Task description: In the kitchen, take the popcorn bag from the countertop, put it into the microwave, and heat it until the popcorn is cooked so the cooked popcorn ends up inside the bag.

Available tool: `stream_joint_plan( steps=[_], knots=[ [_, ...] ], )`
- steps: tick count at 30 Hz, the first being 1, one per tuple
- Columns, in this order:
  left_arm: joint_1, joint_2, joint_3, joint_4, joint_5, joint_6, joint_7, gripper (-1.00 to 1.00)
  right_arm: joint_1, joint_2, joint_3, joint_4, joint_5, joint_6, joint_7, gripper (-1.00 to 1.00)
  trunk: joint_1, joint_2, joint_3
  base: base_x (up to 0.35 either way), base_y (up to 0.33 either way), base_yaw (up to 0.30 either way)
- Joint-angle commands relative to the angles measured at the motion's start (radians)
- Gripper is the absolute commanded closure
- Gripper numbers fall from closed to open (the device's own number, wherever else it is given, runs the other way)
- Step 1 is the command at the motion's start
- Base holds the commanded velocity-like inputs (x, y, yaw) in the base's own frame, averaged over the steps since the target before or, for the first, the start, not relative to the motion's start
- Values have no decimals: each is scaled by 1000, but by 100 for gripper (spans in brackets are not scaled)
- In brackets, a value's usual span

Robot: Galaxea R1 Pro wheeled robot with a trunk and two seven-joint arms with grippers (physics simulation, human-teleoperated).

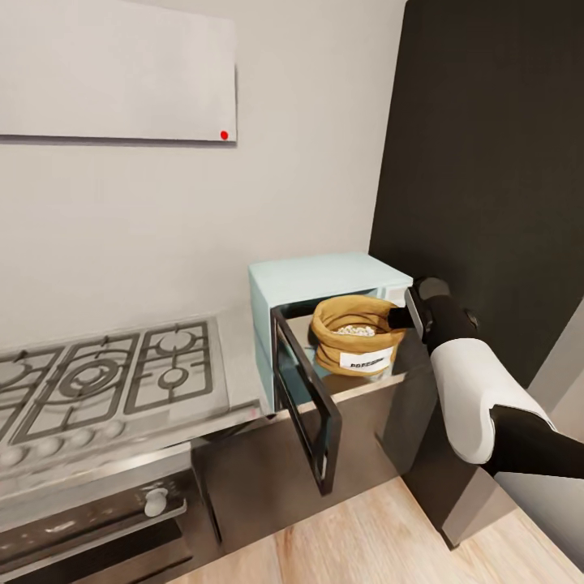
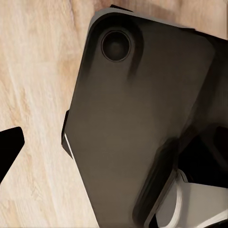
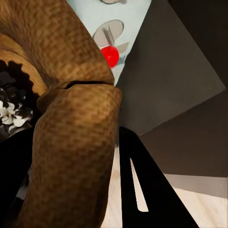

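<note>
At the left of the head view lay a steel gas hob with black grates point(image 1: 105, 377), and beyond its right edge the glossy grey stainless-steel countertop point(image 1: 239, 357) ran on toward the pale mint-blue boxy microwave point(image 1: 324, 280). Its dark-framed glass door point(image 1: 307, 405) stood swung wide toward the robot, hinged at the left, so the cavity lay open to the front and right.

In that opening was the small squat tan-brown popcorn bag point(image 1: 354, 334), upright, its white label facing outward and the pale whitish popcorn point(image 1: 355, 330) heaped in its mouth. It appeared to sit at the front of the cavity or on its sill; how deep it was could not be settled.

The right gripper point(image 1: 399, 318) came at the bag from the right, level with the rolled rim. In the right wrist view the woven rim point(image 3: 76, 133) ran between the dark fingers point(image 3: 137, 190), so the gripper looked closed on the rim's right side.

The bag thus lay just left of the gripper, with the cavity behind it; the right arm was the one engaged. The coming move would likely push the bag back and leftward, clear of the door's swing.

The left wrist view showed wooden floor point(image 2: 33, 71) and a dark robot body panel point(image 2: 137, 118); whether the left gripper was open could not be told.
</note>
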Motion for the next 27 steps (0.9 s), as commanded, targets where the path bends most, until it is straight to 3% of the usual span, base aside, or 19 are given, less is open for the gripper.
stream_joint_plan(
  steps=[1, 27],
  knots=[
    [0, 0, 0, 0, 3, -3, 3, -100, -1, 1, -5, -1, 2, 2, 0, 100, 0, -1, -1, 50, 0, 0],
    [0, 3, 2, -2, 3, -4, 3, -100, -1, 16, 0, -1, 2, 2, -2, 100, 0, -1, -1, 54, 40, 0]
  ],
)
